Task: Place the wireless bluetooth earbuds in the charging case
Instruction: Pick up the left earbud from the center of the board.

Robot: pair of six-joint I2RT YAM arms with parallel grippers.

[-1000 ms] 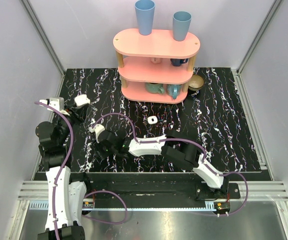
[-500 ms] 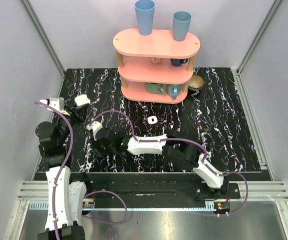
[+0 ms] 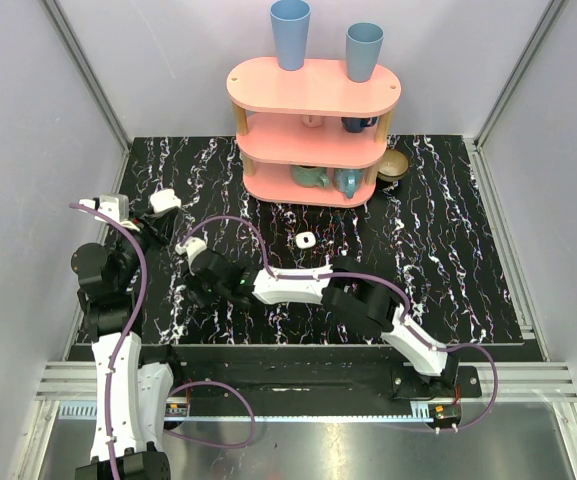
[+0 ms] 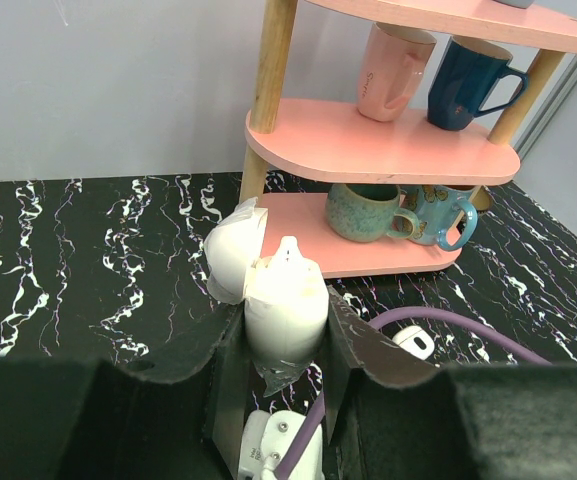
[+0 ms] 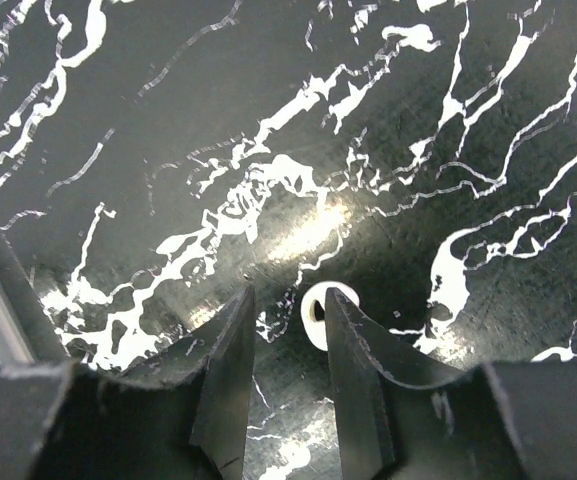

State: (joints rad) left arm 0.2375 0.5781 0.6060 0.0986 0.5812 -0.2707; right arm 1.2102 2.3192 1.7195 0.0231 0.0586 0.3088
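Note:
My left gripper (image 4: 286, 335) is shut on the white glossy charging case (image 4: 286, 305) and holds it above the table with its lid (image 4: 232, 250) swung open to the left. In the top view the case (image 3: 163, 200) is at the far left. My right gripper (image 5: 288, 300) is open and low over the black marbled table. A small white earbud (image 5: 318, 312) lies on the table against the inner edge of its right finger. In the top view the right gripper (image 3: 200, 280) reaches far left, below the case. Another earbud (image 3: 306, 240) lies at mid-table; it also shows in the left wrist view (image 4: 413, 342).
A pink three-tier shelf (image 3: 313, 95) with mugs stands at the back, with two blue cups (image 3: 290, 32) on top. A round brown object (image 3: 394, 165) lies by its right foot. The right arm's purple cable (image 3: 233, 232) arcs over the table beneath the held case.
My right gripper has moved a little farther away and to the left, closer to the left gripper. The left gripper and the case have stayed put.

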